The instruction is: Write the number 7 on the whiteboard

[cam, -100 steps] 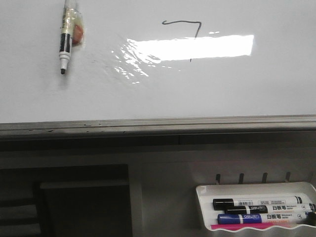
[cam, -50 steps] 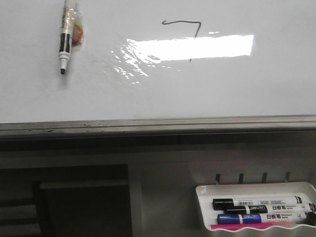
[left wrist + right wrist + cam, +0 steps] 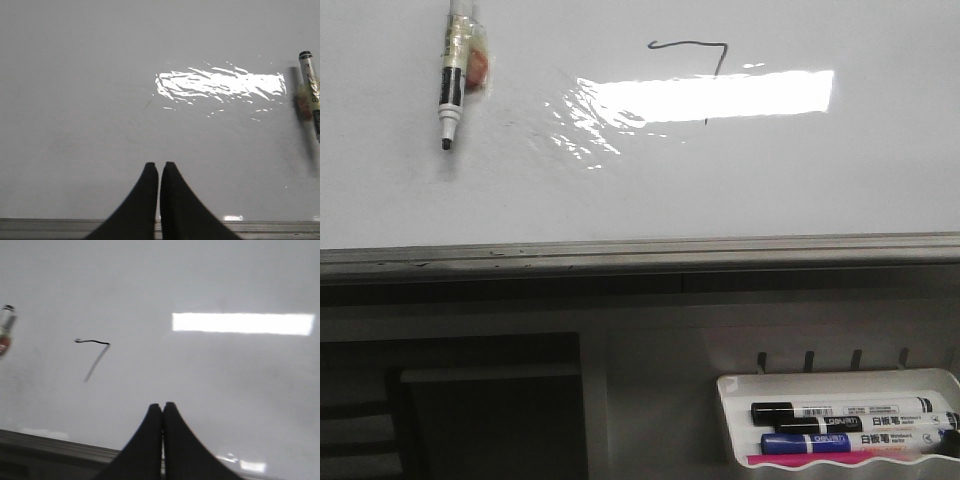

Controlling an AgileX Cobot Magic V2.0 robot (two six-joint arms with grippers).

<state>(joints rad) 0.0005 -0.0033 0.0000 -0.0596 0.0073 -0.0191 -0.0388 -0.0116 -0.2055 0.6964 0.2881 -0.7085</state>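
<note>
— Left claw pinched together with nothing between the tips, hanging over the whiteboard just above its bottom rail. Marker off at the edge of that view, beside the glare, well apart from the tips.

— And the right wrist view?

— Right claw clenched on nothing as well. Number 7 plain on the board, away to one side of the tips, untouched by them.

— Front view?

— Neither arm visible. Number 7 high on the whiteboard, downstroke running into the bright glare. Marker stuck to the board far to the left, tip pointing down, well apart from the figure. Below the rail, a small white tray with spare markers.

— Which step, then?

— Probably the end: figure drawn, marker parked, both claws free. Next move likely just pulling both arms clear without brushing the ink.
</note>
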